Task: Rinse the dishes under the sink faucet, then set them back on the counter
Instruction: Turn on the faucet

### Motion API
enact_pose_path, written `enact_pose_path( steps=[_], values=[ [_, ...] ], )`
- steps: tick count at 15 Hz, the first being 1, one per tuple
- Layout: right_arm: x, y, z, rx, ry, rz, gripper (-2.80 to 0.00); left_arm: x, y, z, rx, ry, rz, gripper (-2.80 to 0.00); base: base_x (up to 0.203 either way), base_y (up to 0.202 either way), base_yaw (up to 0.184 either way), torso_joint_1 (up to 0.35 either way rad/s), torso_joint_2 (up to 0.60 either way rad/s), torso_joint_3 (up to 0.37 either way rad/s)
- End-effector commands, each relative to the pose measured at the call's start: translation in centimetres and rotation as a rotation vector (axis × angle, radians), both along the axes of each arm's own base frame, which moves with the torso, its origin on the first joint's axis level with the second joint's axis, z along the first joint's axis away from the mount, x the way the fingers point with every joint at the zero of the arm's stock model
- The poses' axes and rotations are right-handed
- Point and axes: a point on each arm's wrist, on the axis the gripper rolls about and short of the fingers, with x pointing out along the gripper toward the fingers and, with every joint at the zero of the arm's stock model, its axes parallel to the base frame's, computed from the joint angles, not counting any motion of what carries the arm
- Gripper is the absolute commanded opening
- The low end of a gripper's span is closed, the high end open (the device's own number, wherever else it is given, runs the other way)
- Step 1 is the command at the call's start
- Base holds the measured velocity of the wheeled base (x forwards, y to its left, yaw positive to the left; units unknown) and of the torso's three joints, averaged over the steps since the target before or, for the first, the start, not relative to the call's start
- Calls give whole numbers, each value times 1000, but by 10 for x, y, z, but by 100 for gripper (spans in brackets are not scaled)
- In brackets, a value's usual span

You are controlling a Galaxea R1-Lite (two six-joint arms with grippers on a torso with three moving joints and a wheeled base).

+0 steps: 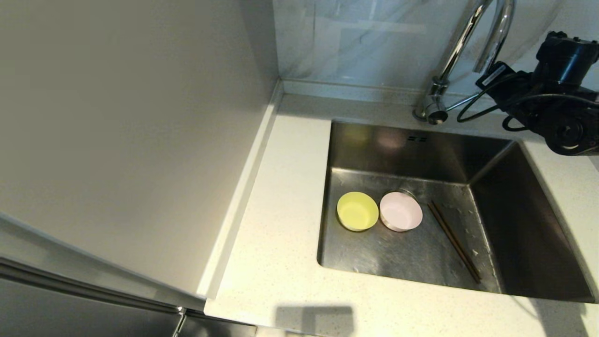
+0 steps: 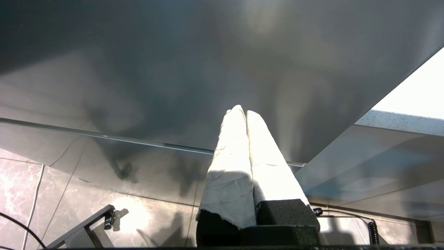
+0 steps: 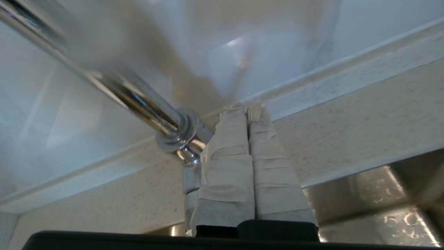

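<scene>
Down in the steel sink [image 1: 514, 220], a yellow-green bowl [image 1: 357, 211] and a pale pink bowl [image 1: 400, 211] stand upright side by side. The brown chopsticks [image 1: 453, 240] lie on the basin floor to their right. The chrome faucet [image 1: 450, 58] rises behind the basin. My right arm [image 1: 557, 89] reaches in from the right at the level of the faucet's side lever [image 1: 463, 103]. In the right wrist view my right gripper [image 3: 247, 108] is shut and empty, close beside the faucet's base [image 3: 175, 133]. My left gripper [image 2: 244, 111] is shut on nothing, parked low.
Speckled counter [image 1: 281, 224] surrounds the sink, with a raised rim and a smooth grey wall panel [image 1: 131, 117] on the left. A glossy backsplash [image 1: 365, 42] stands behind the faucet. The left wrist view faces a dark cabinet front [image 2: 173, 69] above the tiled floor [image 2: 69, 201].
</scene>
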Motion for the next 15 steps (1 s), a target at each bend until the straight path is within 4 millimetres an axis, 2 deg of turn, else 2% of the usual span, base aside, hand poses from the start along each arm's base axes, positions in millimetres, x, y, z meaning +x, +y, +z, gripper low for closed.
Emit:
enact_pose_path(
  steps=[1,15],
  values=[
    [4,3,-4,2,6,11,-280,0,0,0,0,-4,0,-280,0,0,0,0,0,0],
    [39,-13,-19,-4,23,-26,-280,0,0,0,0,-4,0,-280,0,0,0,0,0,0]
  ],
)
